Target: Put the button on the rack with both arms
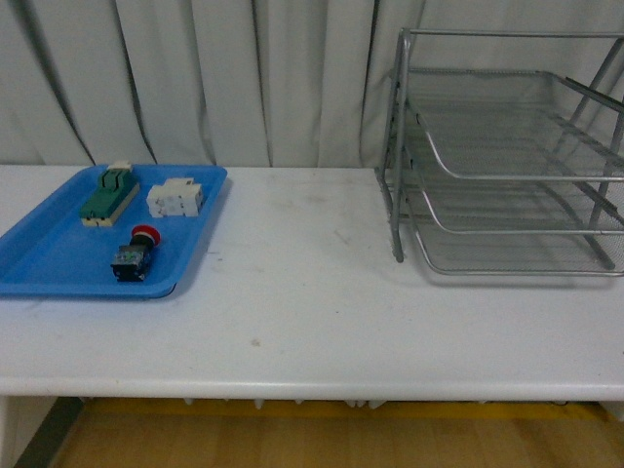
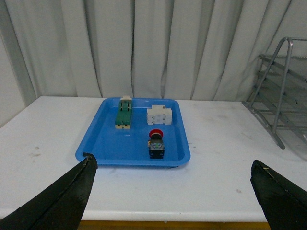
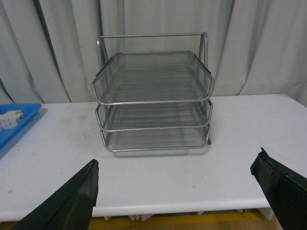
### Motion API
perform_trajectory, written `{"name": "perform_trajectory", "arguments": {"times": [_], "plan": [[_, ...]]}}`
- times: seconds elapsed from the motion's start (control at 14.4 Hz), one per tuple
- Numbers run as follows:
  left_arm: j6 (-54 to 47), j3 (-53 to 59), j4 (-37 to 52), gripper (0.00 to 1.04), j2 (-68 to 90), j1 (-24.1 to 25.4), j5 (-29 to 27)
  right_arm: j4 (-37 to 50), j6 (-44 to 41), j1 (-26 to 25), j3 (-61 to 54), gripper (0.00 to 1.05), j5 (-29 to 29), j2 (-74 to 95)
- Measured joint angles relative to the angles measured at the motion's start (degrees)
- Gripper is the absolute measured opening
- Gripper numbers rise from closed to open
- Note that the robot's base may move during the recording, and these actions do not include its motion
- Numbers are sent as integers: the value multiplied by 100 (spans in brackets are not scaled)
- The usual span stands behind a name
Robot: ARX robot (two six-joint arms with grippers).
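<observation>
Our left gripper (image 2: 172,163) is hanging released in the left wrist view, its two dark fingers (image 2: 67,196) spread wide apart and grasping nothing. Between them we are seeing the blue tray (image 2: 108,143) resting on the white table (image 2: 225,158). The button (image 2: 156,143) is lying on its side in the near part of that tray, its red cap pointing toward the far edge. Farther back, the green-and-cream block (image 2: 124,117) is sitting to the left and the white component (image 2: 159,115) to the right. The rack (image 2: 282,91) is showing only partly, at the right.

Our right gripper (image 3: 177,160) is likewise hanging released in the right wrist view, its fingers (image 3: 72,201) wide apart and empty. The rack (image 3: 153,76) is standing on the table (image 3: 158,172) facing us, its three mesh trays stacked with their open fronts toward the near side, and nothing is lying in them. A corner of the tray (image 3: 19,127) is peeking in at the left with the white component (image 3: 9,119) on it.

In the front view we are looking at the button (image 1: 134,254) lying in the near right part of the tray (image 1: 49,249) at the left of the table (image 1: 312,322), well apart from the rack (image 1: 507,136) at the far right. A pale curtain (image 1: 244,78) is hanging behind everything.
</observation>
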State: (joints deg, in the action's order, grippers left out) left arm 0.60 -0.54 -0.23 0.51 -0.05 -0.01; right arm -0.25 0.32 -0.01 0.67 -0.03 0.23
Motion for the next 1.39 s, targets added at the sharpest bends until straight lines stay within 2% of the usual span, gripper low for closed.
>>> {"name": "perform_trajectory", "arguments": {"times": [1.39], "plan": [[0, 0, 0, 98, 0, 0, -2, 0, 0, 0, 0, 98, 2, 0]]}}
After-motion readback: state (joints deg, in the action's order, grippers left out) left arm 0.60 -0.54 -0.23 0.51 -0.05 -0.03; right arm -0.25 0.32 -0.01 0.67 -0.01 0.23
